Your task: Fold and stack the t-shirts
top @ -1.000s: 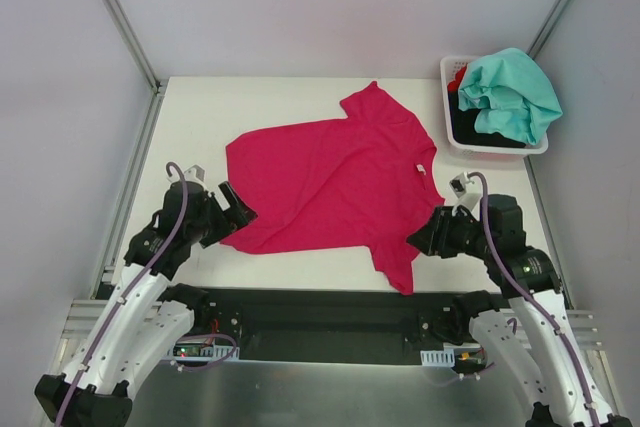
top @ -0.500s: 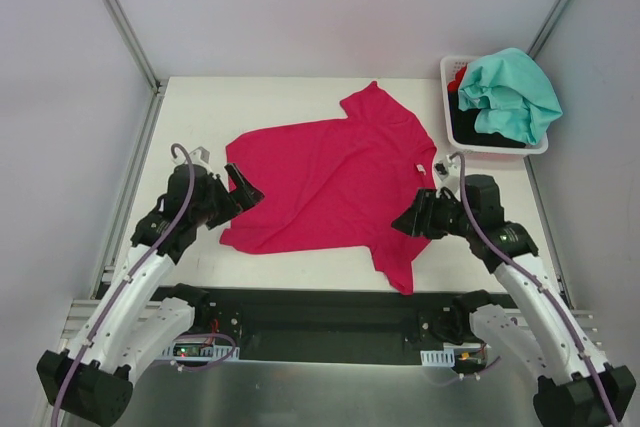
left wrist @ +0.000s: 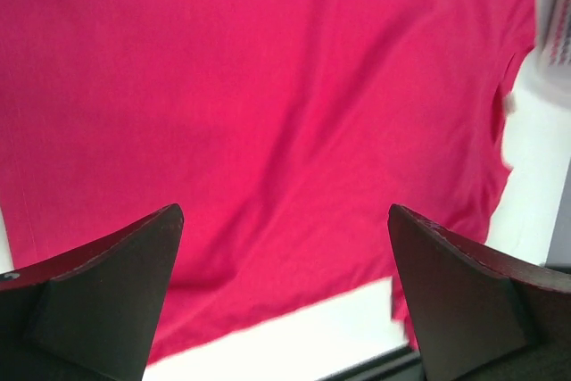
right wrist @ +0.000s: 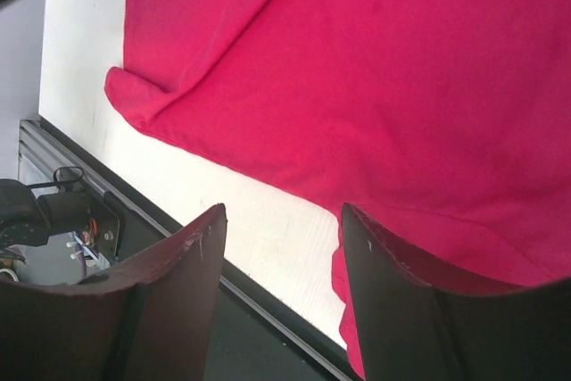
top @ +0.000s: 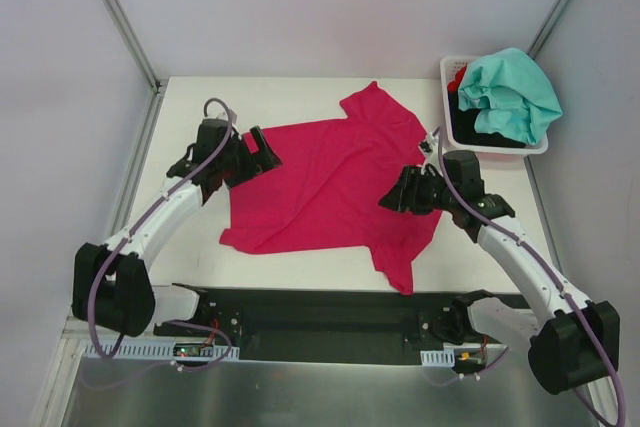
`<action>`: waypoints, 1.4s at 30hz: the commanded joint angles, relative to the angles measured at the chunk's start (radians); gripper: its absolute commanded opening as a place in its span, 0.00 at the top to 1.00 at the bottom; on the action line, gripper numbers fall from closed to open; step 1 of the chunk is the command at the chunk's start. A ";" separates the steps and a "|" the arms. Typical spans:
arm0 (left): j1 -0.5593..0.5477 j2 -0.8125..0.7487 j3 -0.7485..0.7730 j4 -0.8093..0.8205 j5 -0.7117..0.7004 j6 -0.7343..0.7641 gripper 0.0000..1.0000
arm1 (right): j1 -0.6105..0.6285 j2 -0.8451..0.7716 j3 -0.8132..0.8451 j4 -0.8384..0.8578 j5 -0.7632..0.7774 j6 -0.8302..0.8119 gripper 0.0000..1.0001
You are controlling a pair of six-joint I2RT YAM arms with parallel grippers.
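Note:
A large magenta t-shirt (top: 330, 187) lies spread flat on the white table. My left gripper (top: 262, 147) hovers over the shirt's far-left corner, wide open and empty. In the left wrist view the shirt (left wrist: 268, 86) fills the frame beyond the left gripper (left wrist: 284, 211). My right gripper (top: 392, 195) hangs over the shirt's right side, open with nothing between its fingers. The right wrist view shows the shirt (right wrist: 357, 69) and its near hem past the right gripper (right wrist: 284, 211). A teal t-shirt (top: 510, 92) drapes over black (top: 470, 132) and red (top: 458, 77) ones.
A white basket (top: 447, 67) holding the other shirts stands at the table's far right corner. A black rail (top: 320, 307) runs along the near edge, also visible as the rail (right wrist: 178, 327) in the right wrist view. Bare table (top: 190, 97) shows left of the shirt.
Both arms reached forward from the near edge over the shirt: the left to its far-left corner, the right inward over its right side. Both grippers opened wider.

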 commanded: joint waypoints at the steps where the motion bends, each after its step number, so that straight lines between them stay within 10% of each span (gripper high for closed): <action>1: 0.098 0.127 0.160 0.092 0.000 0.037 0.01 | 0.006 0.004 0.081 0.082 -0.035 0.004 0.43; 17: 0.204 0.639 0.550 0.094 -0.051 0.041 0.01 | 0.007 -0.101 0.179 -0.056 -0.108 -0.031 0.42; 42: 0.304 0.736 0.605 0.068 -0.169 0.089 0.01 | 0.006 -0.167 0.224 -0.151 -0.138 -0.060 0.41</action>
